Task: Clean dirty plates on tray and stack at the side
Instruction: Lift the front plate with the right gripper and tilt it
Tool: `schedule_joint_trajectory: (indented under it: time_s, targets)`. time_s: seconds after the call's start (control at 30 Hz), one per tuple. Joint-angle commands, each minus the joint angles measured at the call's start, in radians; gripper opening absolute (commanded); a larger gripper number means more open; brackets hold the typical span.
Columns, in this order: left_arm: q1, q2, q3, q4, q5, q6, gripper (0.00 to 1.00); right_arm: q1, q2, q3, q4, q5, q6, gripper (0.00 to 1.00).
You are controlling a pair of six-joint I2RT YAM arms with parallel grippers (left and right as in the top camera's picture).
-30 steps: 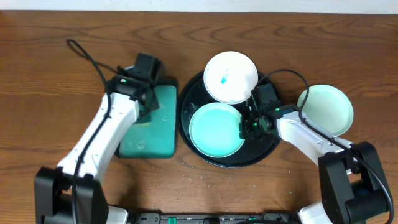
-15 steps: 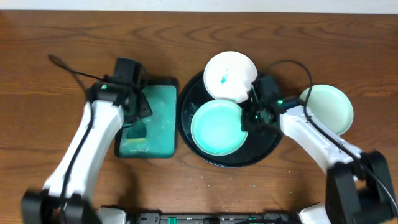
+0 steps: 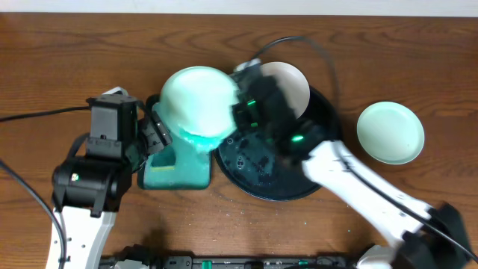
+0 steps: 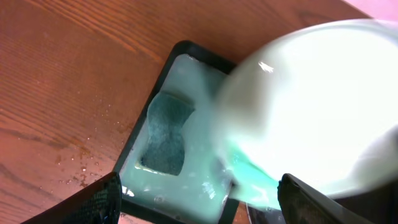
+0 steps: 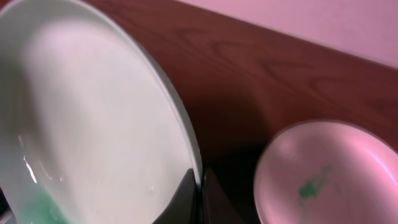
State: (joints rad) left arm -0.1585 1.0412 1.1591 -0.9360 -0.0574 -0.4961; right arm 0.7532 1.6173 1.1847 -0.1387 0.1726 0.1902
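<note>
My right gripper (image 3: pixel 240 112) is shut on the rim of a white plate (image 3: pixel 198 101) and holds it tilted above the teal basin (image 3: pixel 190 175). Blue-green liquid (image 4: pixel 249 180) runs off the plate (image 4: pixel 317 99) into the basin (image 4: pixel 186 81). In the right wrist view the fingertips (image 5: pixel 200 196) pinch that plate's edge (image 5: pixel 93 118). A second plate (image 5: pixel 323 174), with a green smear, lies on the black tray (image 3: pixel 299 183), half hidden by the right arm. A third plate (image 3: pixel 390 132) rests on the table to the right. My left gripper (image 3: pixel 155 134) is open beside the basin, holding nothing.
A dark green sponge (image 4: pixel 165 134) lies in the basin's liquid. Water drops spot the wooden table (image 4: pixel 74 168) by the basin's left edge. The right arm stretches diagonally across the tray. Cables trail over the table at the back and far left.
The right arm lifted the liquid-filled plate off the tray and swung it left over the basin, tilting it. The left gripper opened and drew back from the basin.
</note>
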Motion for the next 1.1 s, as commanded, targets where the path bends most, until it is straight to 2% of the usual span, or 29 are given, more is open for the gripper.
schedule_joint_trajectory:
  time_s: [0.0, 0.5, 1.07]
  targets:
    - [0.003, -0.009, 0.023, -0.002, -0.002, 0.010, 0.81, 0.077, 0.080, 0.006, 0.074, 0.258, -0.131, 0.01]
    - [0.003, 0.000, 0.022, -0.002, -0.002, 0.010, 0.81, 0.328, 0.082, 0.006, 0.331, 0.815, -0.515, 0.01]
    - [0.003, 0.002, 0.022, -0.002, -0.002, 0.010, 0.81, 0.357, 0.082, 0.006, 0.451, 0.848, -0.618, 0.01]
